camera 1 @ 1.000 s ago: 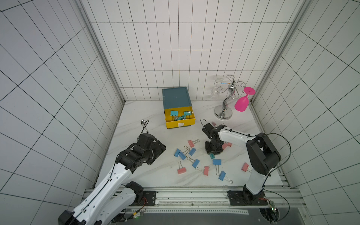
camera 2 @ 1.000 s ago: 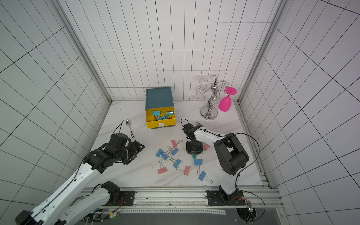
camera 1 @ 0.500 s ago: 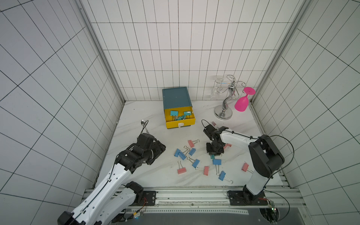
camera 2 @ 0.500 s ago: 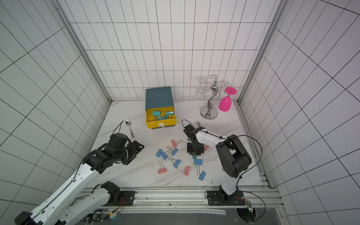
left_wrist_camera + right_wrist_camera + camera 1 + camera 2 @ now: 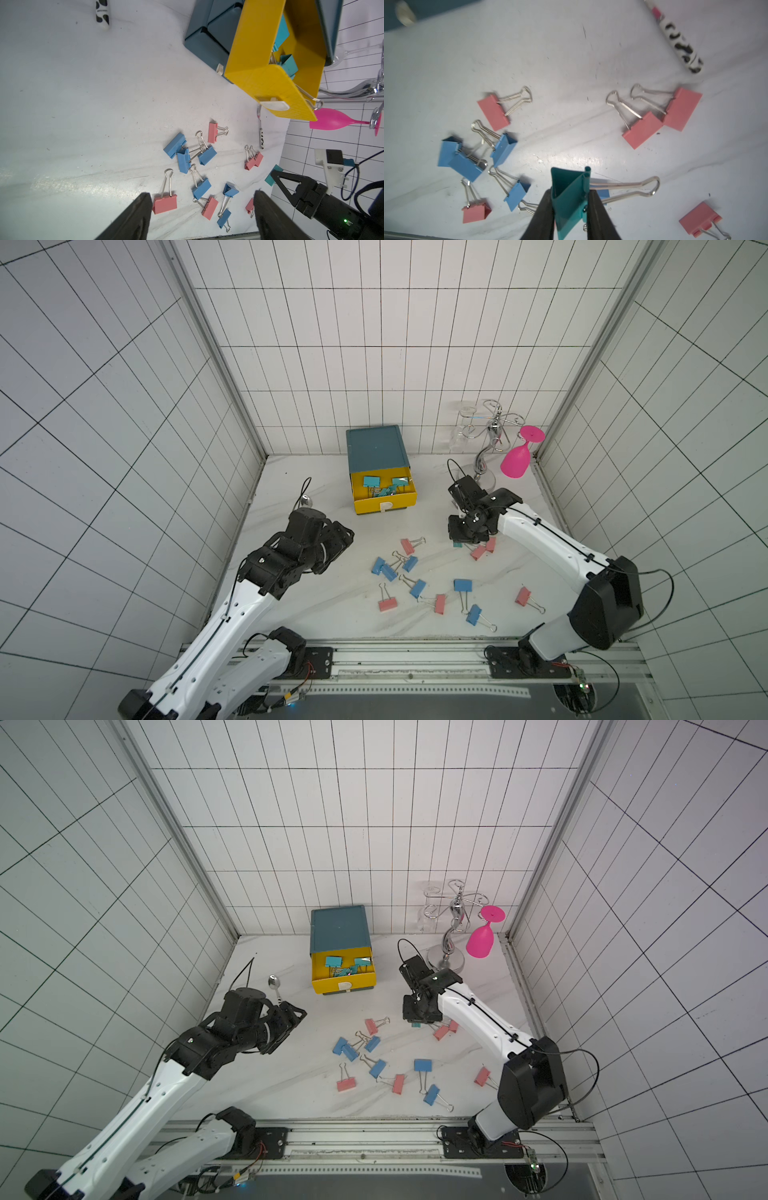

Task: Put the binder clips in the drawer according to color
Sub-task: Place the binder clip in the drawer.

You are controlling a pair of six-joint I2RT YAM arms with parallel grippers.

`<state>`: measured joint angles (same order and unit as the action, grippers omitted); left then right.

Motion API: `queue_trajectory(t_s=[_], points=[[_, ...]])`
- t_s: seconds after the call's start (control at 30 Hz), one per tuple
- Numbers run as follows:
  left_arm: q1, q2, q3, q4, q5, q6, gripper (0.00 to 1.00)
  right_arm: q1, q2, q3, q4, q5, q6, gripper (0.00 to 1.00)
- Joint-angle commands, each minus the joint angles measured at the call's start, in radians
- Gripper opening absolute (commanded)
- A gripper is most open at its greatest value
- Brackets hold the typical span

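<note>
**Teal clip in our right hand, drawer back and to its left**

Our right hand [image 5: 569, 195] is pinched narrow on 1 teal clip [image 5: 564, 181]. The fingers press its 2 flat sides and its wire handle sticks out sideways. It is clear of the desk [image 5: 332, 616]. The open yellow drawer [image 5: 384, 502] lies from this hand toward the back wall and to our left, near but apart, with other teal clips [image 5: 371, 482] inside. We judge the coming move to be a carry back and leftward over the drawer's front wall. Our left hand [image 5: 201, 194] hangs wide and empty on the drawer's other side, about as near. Between the 2 hands, blue clips [image 5: 462, 585] and pink clips [image 5: 387, 605] lie scattered.
</note>
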<state>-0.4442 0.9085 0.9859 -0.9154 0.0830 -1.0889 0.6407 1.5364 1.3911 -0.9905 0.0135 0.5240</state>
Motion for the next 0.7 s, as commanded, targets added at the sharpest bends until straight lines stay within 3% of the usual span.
queue_trajectory(t_s=[0.0,0.47,0.67], points=[[0.029,0.039,0.067,0.015,0.013,0.054,0.81,-0.006,0.023,0.176,-0.094,0.003,-0.053,0.14],[0.168,0.181,0.197,0.04,0.152,0.16,0.8,0.032,0.513,1.075,-0.218,-0.222,-0.069,0.12],[0.219,0.187,0.186,0.042,0.187,0.177,0.81,0.051,0.631,1.192,-0.152,-0.32,-0.033,0.14]])
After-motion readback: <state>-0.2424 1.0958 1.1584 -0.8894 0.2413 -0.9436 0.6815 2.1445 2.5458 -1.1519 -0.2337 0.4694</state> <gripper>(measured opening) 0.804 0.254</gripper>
